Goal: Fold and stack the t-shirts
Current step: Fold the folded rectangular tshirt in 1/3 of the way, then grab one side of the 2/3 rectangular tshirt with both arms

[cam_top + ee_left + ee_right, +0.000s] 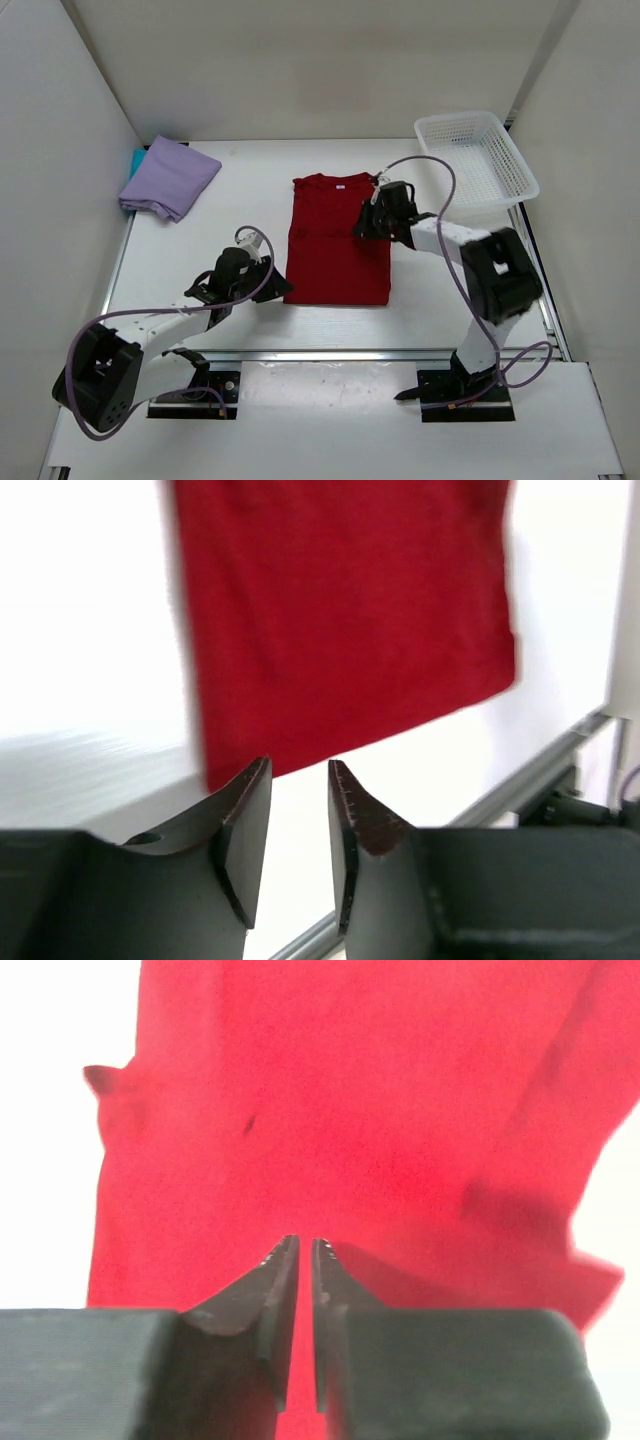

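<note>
Nearest of all are my left fingers (245, 830). They are spread a little, with a small gap, and nothing is in the gap. My left hand (278, 290) is low over the table (250, 190), just beside the near left corner of the red shirt (335, 250). The shirt's near edge lies right in front of that hand and runs off to its right.

A bit farther out is my right hand (362, 228). Its fingers (275, 1300) are pressed almost together, with only a thin slit between them. I see no cloth in the slit. This hand hangs over the right edge of the red shirt, about half way along it. Red cloth fills the space under it and ahead of it.

The red shirt lies flat in a long shape, with its sides tucked in. Its long way runs away from me, bottom edge near and neck far.

I think the next fold brings the bottom edge up to the neck. My left hand is the closer one to that edge. My right hand would have to come back toward me to reach its corner.

Far off to the left of my left hand lies the purple shirt (170, 175), folded. The teal shirt (137, 160) peeks out from under it, I think. Far past my right hand is the white basket (465, 117).
</note>
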### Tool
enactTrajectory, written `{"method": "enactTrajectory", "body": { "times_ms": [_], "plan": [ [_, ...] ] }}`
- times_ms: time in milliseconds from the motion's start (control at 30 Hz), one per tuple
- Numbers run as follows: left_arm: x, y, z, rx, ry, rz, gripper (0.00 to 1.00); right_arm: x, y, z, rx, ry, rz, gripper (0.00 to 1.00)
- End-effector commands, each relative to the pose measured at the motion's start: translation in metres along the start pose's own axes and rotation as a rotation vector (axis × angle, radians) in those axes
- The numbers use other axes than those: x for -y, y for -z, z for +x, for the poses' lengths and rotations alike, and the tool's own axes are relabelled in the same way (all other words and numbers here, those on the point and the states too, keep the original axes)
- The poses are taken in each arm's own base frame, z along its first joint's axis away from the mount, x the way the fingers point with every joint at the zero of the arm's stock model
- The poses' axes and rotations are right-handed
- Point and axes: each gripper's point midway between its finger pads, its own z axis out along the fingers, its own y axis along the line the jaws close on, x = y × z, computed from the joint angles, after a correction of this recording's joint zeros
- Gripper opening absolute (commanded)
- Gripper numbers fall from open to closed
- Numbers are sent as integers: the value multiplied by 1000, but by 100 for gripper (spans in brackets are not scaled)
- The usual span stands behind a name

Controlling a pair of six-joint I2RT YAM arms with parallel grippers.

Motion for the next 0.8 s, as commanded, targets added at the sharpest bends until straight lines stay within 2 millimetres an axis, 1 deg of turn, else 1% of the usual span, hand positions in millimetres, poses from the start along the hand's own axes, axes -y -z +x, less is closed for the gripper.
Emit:
{"method": "enactTrajectory", "body": {
  "times_ms": [0,33,67,100,133,167,200,267,300,333,367,400,467,500,600,633,667,733,767],
  "plan": [
    [-28,7,12,-39,-22,-107,41,-32,61,-29,185,22,-43,11],
    [-37,8,17,-44,-30,-132,43,-23,64,-8,164,1,-15,15],
    [-39,9,20,-52,-31,-138,45,-20,76,8,161,-11,-18,19],
    [-41,9,24,-58,-24,-137,47,-25,89,9,188,-16,-33,21],
    [-43,9,27,-59,-22,-134,50,-18,99,30,171,-39,-25,24],
    [-44,9,31,-71,-17,-138,51,-2,101,58,126,-66,12,27],
    [-47,8,32,-67,-12,-145,53,-5,112,61,152,-78,3,31],
    [-45,5,31,-69,-4,-132,56,15,125,91,148,-114,49,39],
    [-42,3,32,-78,-7,-122,56,21,129,98,148,-127,64,41],
    [-41,2,35,-92,-13,-123,57,28,133,109,148,-152,68,43],
    [-42,1,35,-90,-19,-133,57,36,134,126,114,-168,88,45],
    [-40,0,40,-106,-26,-129,57,35,137,126,124,-172,81,47],
    [-41,-3,38,-104,-23,-135,55,38,135,142,97,-197,77,47],
    [-40,-3,41,-120,-27,-131,53,34,135,141,98,-193,61,48],
    [-43,-1,43,-120,-43,-153,51,35,128,156,27,-205,62,47],
    [-44,-1,46,-130,-37,-153,49,34,127,151,50,-213,57,46],
    [-47,0,45,-124,-37,-163,49,36,126,153,42,-217,57,45],
    [-50,-1,47,-125,-39,-170,47,38,125,161,29,-237,52,39],
    [-49,-1,47,-123,-36,-170,47,36,124,157,46,-239,39,36]
  ]
}}
